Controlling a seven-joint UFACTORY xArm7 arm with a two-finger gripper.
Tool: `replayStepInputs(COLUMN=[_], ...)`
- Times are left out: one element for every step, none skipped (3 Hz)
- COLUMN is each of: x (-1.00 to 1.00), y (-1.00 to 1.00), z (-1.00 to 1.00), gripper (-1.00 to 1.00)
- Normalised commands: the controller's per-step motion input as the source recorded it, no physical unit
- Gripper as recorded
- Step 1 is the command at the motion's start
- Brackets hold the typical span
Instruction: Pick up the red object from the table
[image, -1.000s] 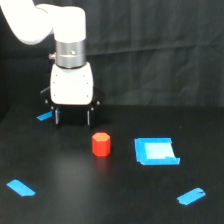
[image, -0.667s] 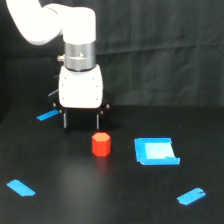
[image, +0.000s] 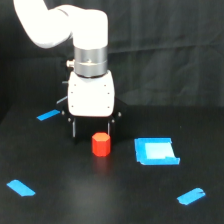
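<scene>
Bare table (image: 100, 195) surrounds the red object (image: 101, 144); the blue square piece (image: 156, 151) lies nearest, apart.

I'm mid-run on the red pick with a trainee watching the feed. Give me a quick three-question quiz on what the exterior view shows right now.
1. True or false: the gripper has already lifted the red object off the table.
2. Multiple choice: what lies nearest the red object on the exterior view's right? A) the blue square piece B) a yellow ball C) a green cup
3. Fill in: the tape strips on the table are ____ in colour.

Key
1. False: it rests on the table, just in front of the fingers.
2. A
3. blue
</scene>
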Motion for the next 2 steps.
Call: replayStepInputs(x=[0.07, 0.12], y=[-0.55, -0.72], z=[0.08, -0.34], gripper=[0.84, 0.51])
